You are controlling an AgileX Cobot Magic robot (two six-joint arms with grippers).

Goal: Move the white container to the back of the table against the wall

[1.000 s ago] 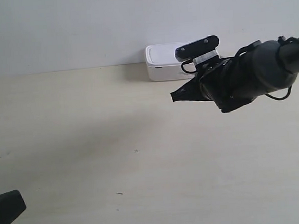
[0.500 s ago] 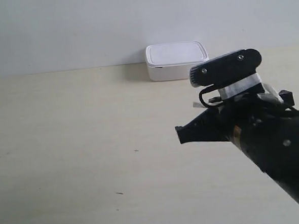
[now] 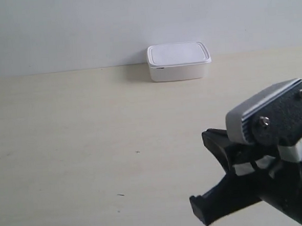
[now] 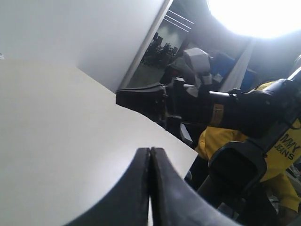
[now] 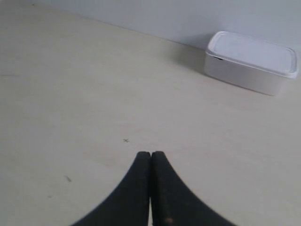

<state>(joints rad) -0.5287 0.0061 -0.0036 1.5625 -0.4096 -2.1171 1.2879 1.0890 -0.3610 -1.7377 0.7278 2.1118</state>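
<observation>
Three exterior pictures span one second. The arm at the exterior view's right (image 3: 238, 200) stood just in front of the white container (image 3: 178, 61) in the first. It sat mid-surface half a second ago. It now fills the near corner, well apart from the box.

The container has not shifted across all three. It sits lid on, flat on the surface (image 3: 91, 147), at the far edge with its back side at the wall (image 3: 84, 30). I cannot tell whether it touches the wall or stops just short.

Right pincer (image 5: 150, 153): fingers pressed together, nothing between them, pointing across the bare surface toward the container (image 5: 249, 61).

Left pincer (image 4: 150, 149): likewise closed and empty. The box is not in its view.

My reading is that the placement is done and this is the retreat. Nothing remains but to park the arms.
</observation>
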